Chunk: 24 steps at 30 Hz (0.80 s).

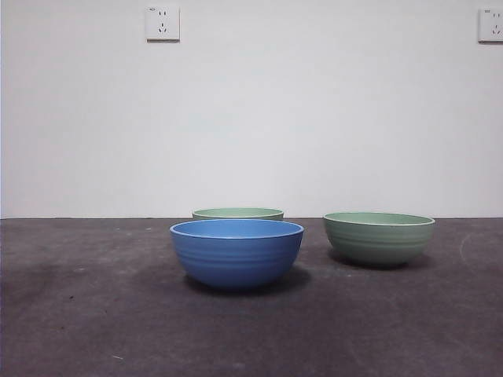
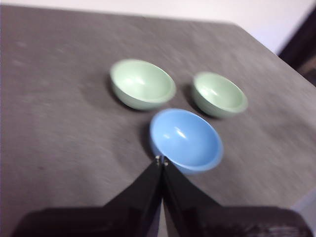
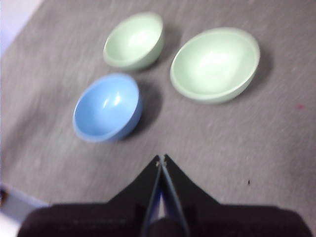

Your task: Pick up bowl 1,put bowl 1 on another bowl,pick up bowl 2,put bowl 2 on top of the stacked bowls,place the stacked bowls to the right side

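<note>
Going left to right across the front view, the blue bowl (image 1: 236,253) sits nearest the camera at about centre. A pale green bowl (image 1: 238,213) peeks over its rim at 12 o'clock behind it, and a second green bowl (image 1: 378,236) stands apart at roughly 2 o'clock on the dark table (image 1: 78,314). All three are upright, empty and separate; nothing is stacked yet.

Neither arm shows in the front view. The left gripper (image 2: 161,160) hangs above the table with its jaws pressed together, tips over the near rim of the blue bowl (image 2: 186,139); the two green bowls (image 2: 142,84) (image 2: 219,94) lie beyond it. The right gripper (image 3: 161,159) is likewise closed, holding nothing, with the larger-looking green bowl (image 3: 215,64) ahead at about 1 o'clock and the blue bowl (image 3: 106,107) at 10 o'clock.

Both wrist pictures are blurred, so heights are uncertain, but the right-hand green bowl probably suits the right arm best. Either gripper must spread before taking a rim.
</note>
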Available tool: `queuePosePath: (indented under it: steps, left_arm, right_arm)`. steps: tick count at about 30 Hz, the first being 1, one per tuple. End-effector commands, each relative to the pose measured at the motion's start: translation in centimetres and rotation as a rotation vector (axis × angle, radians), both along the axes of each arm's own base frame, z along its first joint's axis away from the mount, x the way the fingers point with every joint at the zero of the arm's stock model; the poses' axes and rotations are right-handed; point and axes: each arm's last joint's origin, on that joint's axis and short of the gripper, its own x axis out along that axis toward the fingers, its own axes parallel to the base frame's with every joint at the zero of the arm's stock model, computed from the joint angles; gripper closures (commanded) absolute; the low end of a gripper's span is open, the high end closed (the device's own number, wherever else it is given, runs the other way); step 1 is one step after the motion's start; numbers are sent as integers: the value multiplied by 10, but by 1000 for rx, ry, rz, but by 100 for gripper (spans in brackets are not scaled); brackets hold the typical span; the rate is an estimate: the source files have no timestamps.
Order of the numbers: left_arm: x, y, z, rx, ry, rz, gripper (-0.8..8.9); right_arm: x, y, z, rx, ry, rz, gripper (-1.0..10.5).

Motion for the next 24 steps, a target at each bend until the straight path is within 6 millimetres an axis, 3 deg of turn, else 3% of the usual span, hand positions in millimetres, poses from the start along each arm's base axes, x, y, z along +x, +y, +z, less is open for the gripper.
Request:
queuePosePath:
  steps: [1, 12, 14, 16, 17, 19, 24]
  left_arm:
    - [2, -2, 9, 32, -20, -100, 821]
    - [4, -2, 17, 41, -12, -130, 798]
    - [4, -2, 17, 41, -11, -129, 592]
    - [4, -2, 17, 38, -10, -128, 259]
    - [4, -2, 17, 38, -10, -128, 182]
    - [4, -2, 18, 36, -9, -127, 172]
    - [4, -2, 18, 28, -3, -122, 176]
  right_arm:
    - [4, 3, 11, -71, 1, 111, 958]
    - [11, 5, 20, -86, 30, 143, 927]
    - [11, 5, 20, -83, 32, 140, 766]
    - [11, 5, 20, -69, 45, 124, 544]
    - [11, 5, 20, -65, 48, 121, 457]
    - [11, 5, 20, -60, 54, 115, 375]
    - [13, 6, 20, -45, 65, 98, 379]
